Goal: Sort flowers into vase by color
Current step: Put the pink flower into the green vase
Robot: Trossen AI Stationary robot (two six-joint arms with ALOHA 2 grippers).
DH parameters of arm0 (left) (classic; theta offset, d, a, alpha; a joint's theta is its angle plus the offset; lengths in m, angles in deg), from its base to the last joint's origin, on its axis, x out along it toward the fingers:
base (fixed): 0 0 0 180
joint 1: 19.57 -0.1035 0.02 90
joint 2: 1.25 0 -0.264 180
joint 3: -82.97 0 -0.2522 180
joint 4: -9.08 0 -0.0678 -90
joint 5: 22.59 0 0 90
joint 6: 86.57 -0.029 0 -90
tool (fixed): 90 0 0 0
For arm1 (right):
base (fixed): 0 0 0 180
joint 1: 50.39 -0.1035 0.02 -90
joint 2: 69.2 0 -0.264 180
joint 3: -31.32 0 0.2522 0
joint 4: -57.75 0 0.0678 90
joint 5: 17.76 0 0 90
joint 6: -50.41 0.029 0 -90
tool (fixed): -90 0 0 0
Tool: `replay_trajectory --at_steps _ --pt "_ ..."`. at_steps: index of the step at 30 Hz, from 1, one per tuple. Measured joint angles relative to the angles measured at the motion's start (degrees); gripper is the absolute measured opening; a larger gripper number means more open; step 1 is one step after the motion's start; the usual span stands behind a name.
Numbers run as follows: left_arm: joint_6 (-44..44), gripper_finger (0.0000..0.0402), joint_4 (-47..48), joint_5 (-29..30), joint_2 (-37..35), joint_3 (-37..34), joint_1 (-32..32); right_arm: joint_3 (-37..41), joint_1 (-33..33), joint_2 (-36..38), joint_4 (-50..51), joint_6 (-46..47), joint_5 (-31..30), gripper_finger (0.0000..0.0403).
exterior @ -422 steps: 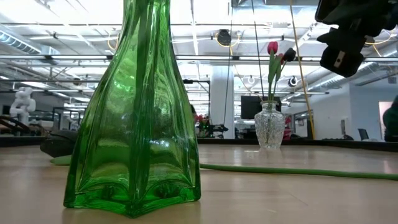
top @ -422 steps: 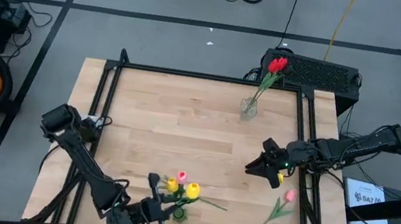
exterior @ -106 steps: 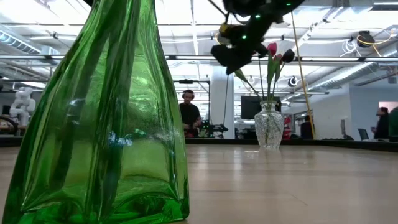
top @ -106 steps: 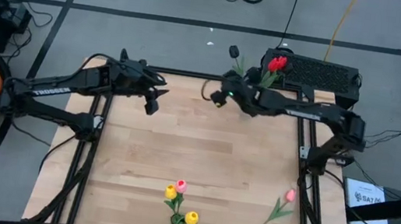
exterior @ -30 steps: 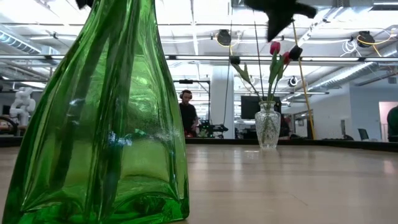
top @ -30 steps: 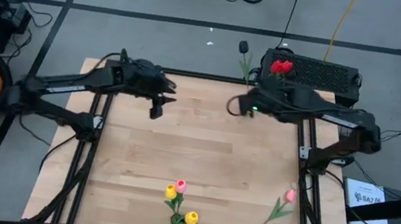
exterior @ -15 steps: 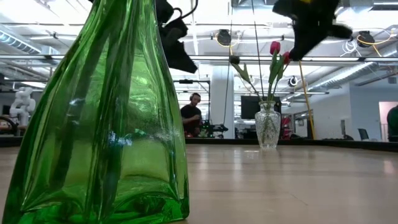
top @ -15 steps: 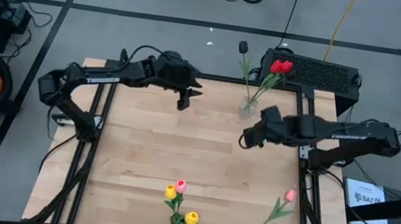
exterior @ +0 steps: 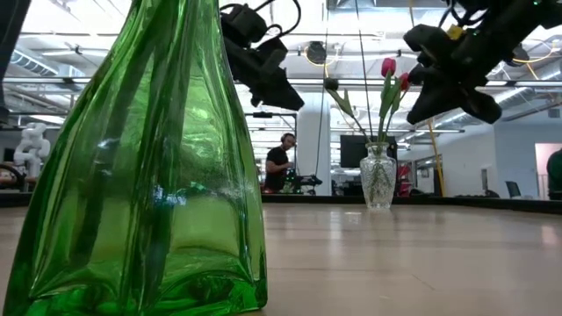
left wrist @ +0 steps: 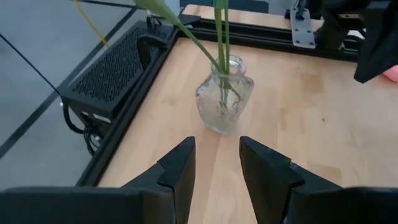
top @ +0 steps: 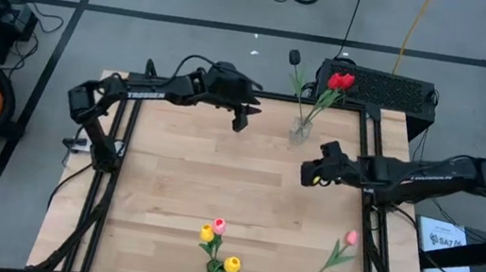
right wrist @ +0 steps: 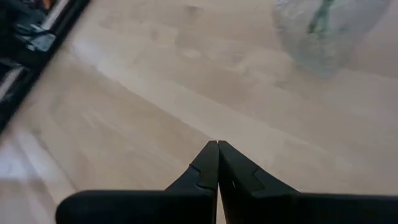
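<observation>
The left gripper (top: pixel 241 120), released and empty, hovers with the clear vase (top: pixel 300 130) of red and black flowers (top: pixel 337 79) at its 3 o'clock (arm lettering reads "TROSSEN"). The right gripper (top: pixel 306 175), clenched on nothing, hangs at the vase's 5 o'clock. A pink flower (top: pixel 352 237) lies on the counter (top: pixel 170 183) at 5 o'clock.

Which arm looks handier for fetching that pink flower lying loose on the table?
Probably the right: its end effector hangs on the same side as the pink flower; the left one is farther, beside the clear vase.
</observation>
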Motion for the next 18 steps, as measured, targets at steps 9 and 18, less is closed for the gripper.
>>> replay_trajectory --at_steps 9,18 --pt "0.0 0.0132 2.4 0.0 0.8 0.5 2.6 0.0 2.8 5.6 7.3 -2.2 5.6 0.0" --pt "4.5 0.0132 6.1 0.0 -1.9 0.4 3.9 0.0 3.5 5.5 6.6 -5.0 5.1 0.0"
